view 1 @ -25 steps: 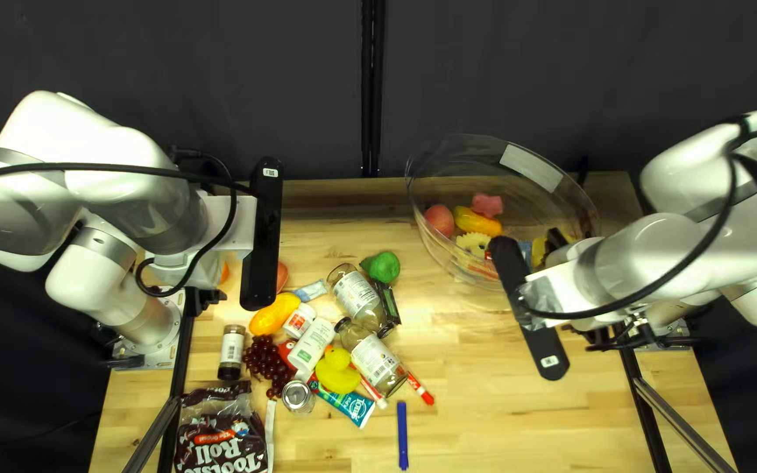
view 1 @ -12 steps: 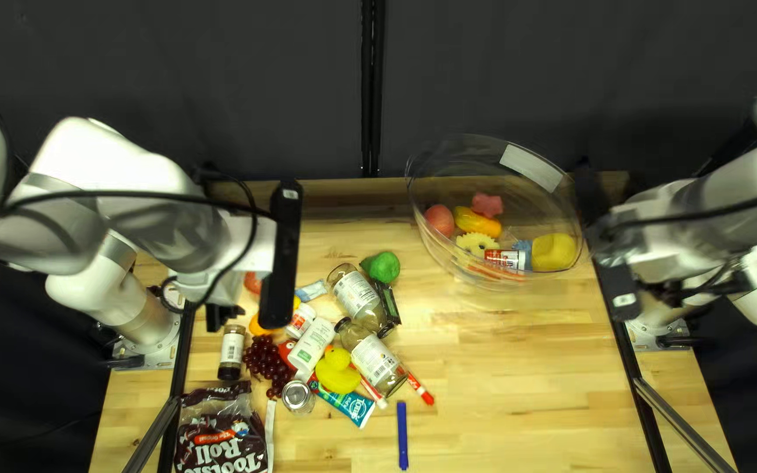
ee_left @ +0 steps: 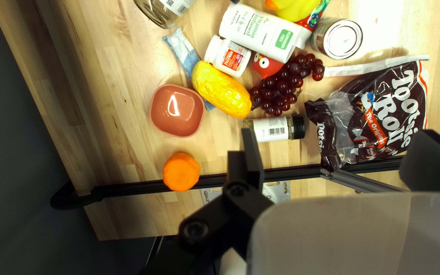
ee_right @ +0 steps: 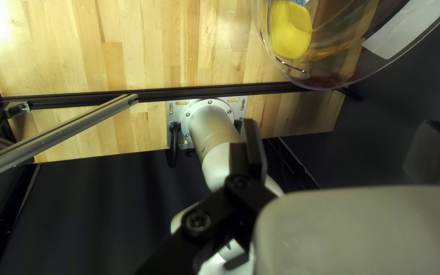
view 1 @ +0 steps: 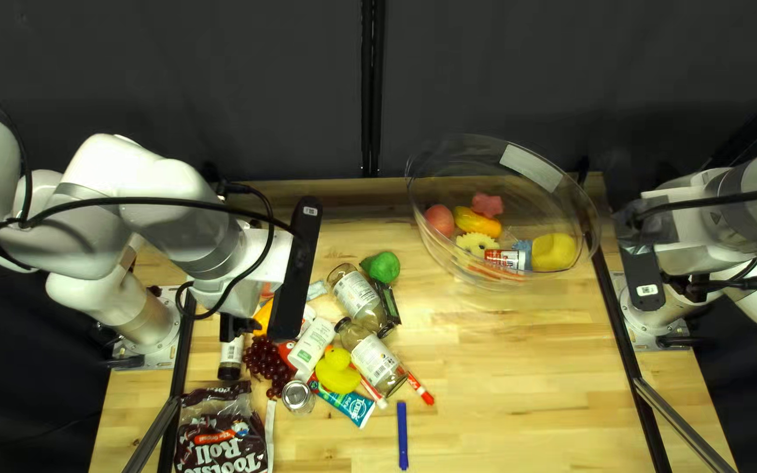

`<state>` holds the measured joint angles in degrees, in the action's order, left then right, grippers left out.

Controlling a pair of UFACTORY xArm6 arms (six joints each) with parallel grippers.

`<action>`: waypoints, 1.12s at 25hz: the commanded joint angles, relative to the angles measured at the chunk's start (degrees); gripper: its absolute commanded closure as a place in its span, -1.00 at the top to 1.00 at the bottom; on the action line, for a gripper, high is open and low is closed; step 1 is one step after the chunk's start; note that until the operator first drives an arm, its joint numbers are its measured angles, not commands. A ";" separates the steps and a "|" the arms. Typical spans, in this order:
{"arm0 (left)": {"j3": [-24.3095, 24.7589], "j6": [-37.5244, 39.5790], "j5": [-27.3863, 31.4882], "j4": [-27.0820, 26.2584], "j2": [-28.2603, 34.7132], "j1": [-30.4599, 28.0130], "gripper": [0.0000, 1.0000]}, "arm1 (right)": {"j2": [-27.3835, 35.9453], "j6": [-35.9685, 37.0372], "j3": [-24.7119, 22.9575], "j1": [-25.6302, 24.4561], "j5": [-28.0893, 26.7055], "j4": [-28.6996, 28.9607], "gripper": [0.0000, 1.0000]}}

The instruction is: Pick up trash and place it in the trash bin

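Observation:
In the top left view my left gripper (view 1: 235, 328) hangs above the pile's left part, partly over the spice jar (view 1: 231, 352). The left wrist view shows this gripper (ee_left: 337, 145) open and empty, with the brown candy bag (ee_left: 378, 114), the spice jar (ee_left: 273, 128) and red grapes (ee_left: 281, 86) below and ahead. My right gripper (view 1: 710, 286) is over the table's right edge; in the right wrist view this gripper (ee_right: 339, 147) stands open and empty. The clear bin (view 1: 475, 278) holds toy food and a small bottle. Glass jars (view 1: 355, 293), a white bottle (view 1: 312, 342) and a can (view 1: 297, 397) lie in the pile.
A pink bowl (ee_left: 177, 111) and an orange toy (ee_left: 181, 171) lie beside the yellow toy (ee_left: 221, 90). A rubber duck (view 1: 337, 371), toothpaste tube (view 1: 354, 405) and blue marker (view 1: 402, 435) are toward the near edge. Black rails run along both table sides.
My right arm has swung right, from beside the bin to past the table's edge, uncovering the bin's contents. My left arm has moved right and nearer, over the spice jar.

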<state>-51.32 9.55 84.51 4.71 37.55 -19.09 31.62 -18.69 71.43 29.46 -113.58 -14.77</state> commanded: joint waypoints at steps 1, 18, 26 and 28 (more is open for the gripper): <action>0.05 1.86 0.31 0.98 -0.05 -1.47 1.00 | -1.72 1.02 2.40 -0.07 -1.32 -0.43 1.00; 0.59 -14.11 -11.16 -2.82 -10.47 1.50 1.00 | -2.99 0.06 7.28 1.25 -5.98 -1.36 1.00; 0.59 -14.11 -11.16 -2.82 -10.47 1.50 1.00 | -2.99 0.06 7.28 1.25 -5.98 -1.36 1.00; 0.59 -14.11 -11.16 -2.82 -10.47 1.50 1.00 | -2.99 0.06 7.28 1.25 -5.98 -1.36 1.00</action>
<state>-50.73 -4.56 73.35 1.89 27.07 -17.59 28.63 -18.62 78.70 30.72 -119.56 -16.13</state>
